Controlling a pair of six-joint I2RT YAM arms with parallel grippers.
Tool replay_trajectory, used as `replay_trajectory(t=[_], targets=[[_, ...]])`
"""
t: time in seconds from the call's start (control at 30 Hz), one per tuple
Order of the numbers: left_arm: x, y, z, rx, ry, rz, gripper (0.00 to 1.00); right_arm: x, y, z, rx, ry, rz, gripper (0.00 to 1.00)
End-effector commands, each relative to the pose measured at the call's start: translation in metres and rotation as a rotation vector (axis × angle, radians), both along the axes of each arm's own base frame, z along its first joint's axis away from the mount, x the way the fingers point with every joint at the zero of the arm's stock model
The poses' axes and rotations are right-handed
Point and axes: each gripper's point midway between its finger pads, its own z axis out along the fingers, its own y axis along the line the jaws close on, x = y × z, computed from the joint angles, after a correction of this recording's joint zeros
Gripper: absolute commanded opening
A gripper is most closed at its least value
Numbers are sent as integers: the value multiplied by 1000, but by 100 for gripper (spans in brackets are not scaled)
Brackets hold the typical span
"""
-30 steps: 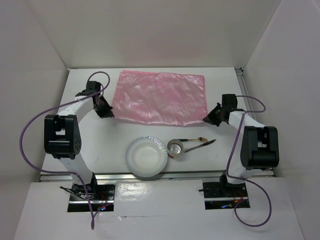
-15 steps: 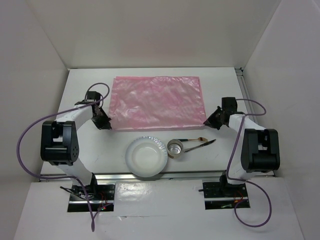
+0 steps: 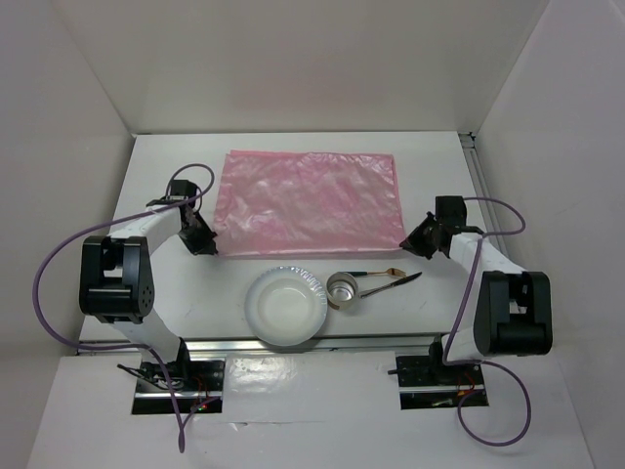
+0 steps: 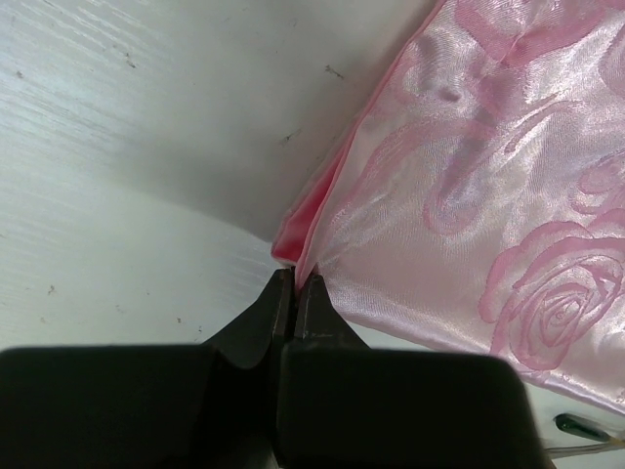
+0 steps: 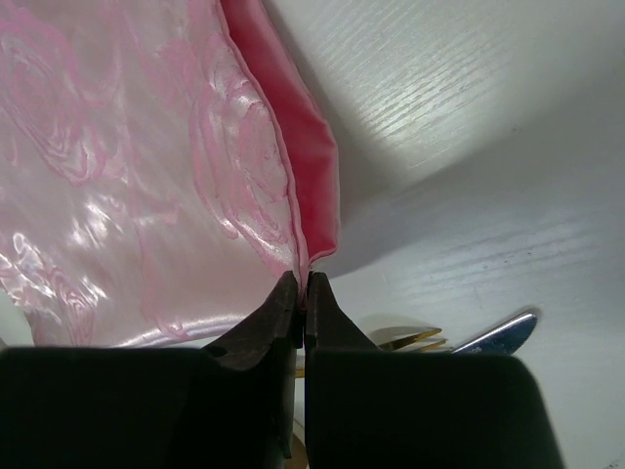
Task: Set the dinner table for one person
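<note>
We see the pink mat (image 3: 308,195) spread on the dinner table (image 3: 205,293), its long side running left to right. Our left gripper (image 4: 295,278) pinches its near-left corner, our right gripper (image 5: 301,278) the near-right (both clamped tight); the mat lies beyond them.

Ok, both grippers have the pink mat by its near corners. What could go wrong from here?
Both grips are thin: the left gripper and right gripper pinch only the corner tips of the pink mat, so the shiny cloth could slip free.
The mat's near edge lies close to the plate, cup and cutlery; drawing it nearer might shove them.
</note>
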Motion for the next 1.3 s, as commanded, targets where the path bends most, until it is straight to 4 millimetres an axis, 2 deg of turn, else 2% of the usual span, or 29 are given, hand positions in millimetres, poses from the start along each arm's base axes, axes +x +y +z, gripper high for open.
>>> replay_trajectory(t=[0.0, 0.03, 0.07, 0.1, 0.13, 0.2, 0.27, 0.3, 0.33, 0.37, 0.4, 0.47, 0.57, 0.6, 0.67, 0.7, 0.73, 0.77, 0.8, 0.83, 0.87, 0.9, 0.93, 1.0, 1.03, 1.07, 1.17, 1.27], targets=[[-5, 8, -3, 35, 18, 14, 0, -8, -6, -6, -39, 20, -19, 0], [-4, 8, 0, 35, 8, 15, 2, -10, -7, -7, -48, 30, -25, 2], [-4, 8, 0, 35, 8, 15, 9, -10, -7, -7, -48, 30, -25, 5], [-6, 8, 2, 38, 8, 6, 22, -13, -10, -10, -61, 46, -34, 9], [-6, 10, 2, 47, 9, 9, 41, -12, -13, -10, -73, 57, -42, 13], [-8, 10, 5, 47, 9, 9, 59, -12, -14, -9, -75, 66, -54, 31], [-5, 12, 10, 58, -3, 13, 82, -11, -19, -7, -99, 68, -70, 50], [-11, 13, 9, 67, 20, 15, 86, -10, -19, -2, -99, 57, -71, 65], [-7, 14, 14, 67, 11, 16, 88, -5, -21, 3, -113, 42, -70, 70], [-6, 15, 19, 78, 2, 20, 88, -4, -21, 12, -113, 22, -71, 76], [0, 19, 29, 96, -25, 17, 88, 0, -23, 21, -129, 0, -67, 86], [2, 22, 45, 113, -52, 25, 88, 1, -26, 36, -143, -25, -64, 94], [10, 26, 75, 134, -119, 37, 88, 5, -23, 64, -165, -80, -39, 95], [15, 27, 94, 140, -174, 30, 87, 6, -15, 81, -182, -129, -4, 95], [14, 21, 108, 137, -211, -9, 83, 1, -2, 93, -197, -160, 59, 95], [13, 15, 115, 139, -233, -37, 82, 1, 6, 108, -203, -209, 89, 94], [10, 8, 127, 138, -274, -78, 82, -5, 13, 108, -221, -211, 141, 92], [3, 2, 127, 134, -271, -109, 80, -9, 34, 118, -221, -236, 215, 92], [-2, -11, 128, 121, -280, -157, 80, -19, 41, 112, -228, -205, 258, 92], [-15, -17, 118, 110, -248, -180, 80, -24, 49, 118, -232, -214, 295, 92], [-28, -25, 120, 88, -253, -217, 80, -34, 63, 117, -228, -208, 346, 92], [-38, -30, 115, 86, -239, -236, 80, -42, 66, 112, -235, -182, 376, 92], [-56, -41, 100, 63, -200, -267, 82, -50, 74, 119, -212, -202, 407, 92], [-79, -55, 99, 22, -204, -294, 83, -63, 88, 115, -195, -191, 492, 94], [-92, -57, 89, 8, -180, -296, 83, -75, 96, 113, -159, -176, 536, 94], [-98, -62, 89, -15, -185, -290, 86, -81, 102, 112, -144, -170, 574, 94], [-104, -78, 104, -43, -245, -313, 88, -112, 123, 90, -133, -94, 696, 95], [-103, -86, 114, -65, -272, -331, 88, -124, 134, 79, -143, -60, 738, 95]])
